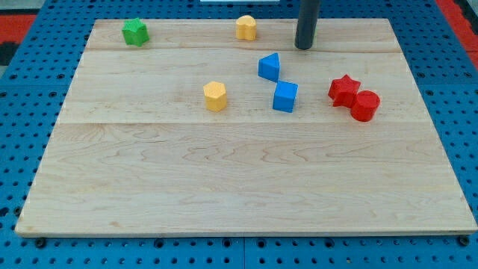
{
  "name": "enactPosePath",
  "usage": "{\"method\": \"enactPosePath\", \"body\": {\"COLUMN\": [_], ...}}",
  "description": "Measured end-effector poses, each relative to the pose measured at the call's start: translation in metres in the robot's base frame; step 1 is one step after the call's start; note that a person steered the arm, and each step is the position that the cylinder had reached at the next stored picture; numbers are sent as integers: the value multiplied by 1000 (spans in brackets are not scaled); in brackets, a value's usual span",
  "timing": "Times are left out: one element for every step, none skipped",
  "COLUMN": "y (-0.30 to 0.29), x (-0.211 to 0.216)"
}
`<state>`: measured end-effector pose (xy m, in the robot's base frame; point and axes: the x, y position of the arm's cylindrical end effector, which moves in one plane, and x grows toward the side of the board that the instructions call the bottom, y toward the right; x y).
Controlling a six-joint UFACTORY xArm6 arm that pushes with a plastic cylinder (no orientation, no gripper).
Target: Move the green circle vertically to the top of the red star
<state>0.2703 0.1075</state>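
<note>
Where dark rod meets wooden board (246,202), my tip (303,47) sits near view's top, w/ sliver of green circle block (313,31) touching its right side, mostly hidden. No gripper fitted; nothing grasped. Red star block (344,90) lies below-right, touching red cylinder block (365,105).

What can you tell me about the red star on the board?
The red star is a small, chunky block with bumpy points, painted glossy red all over. It lies flat on the wooden board, toward the view's right side. A round red block sits right against its lower-right side, seemingly touching it. The two blue blocks are off to its left, apart from it. My tip is farther up the view and to the left, not touching the star.
</note>
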Motion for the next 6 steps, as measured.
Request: {"method": "enactPosePath", "body": {"y": [-44, 1, 16, 14, 24, 58], "x": [-6, -44, -46, -46, -77, -68]}}
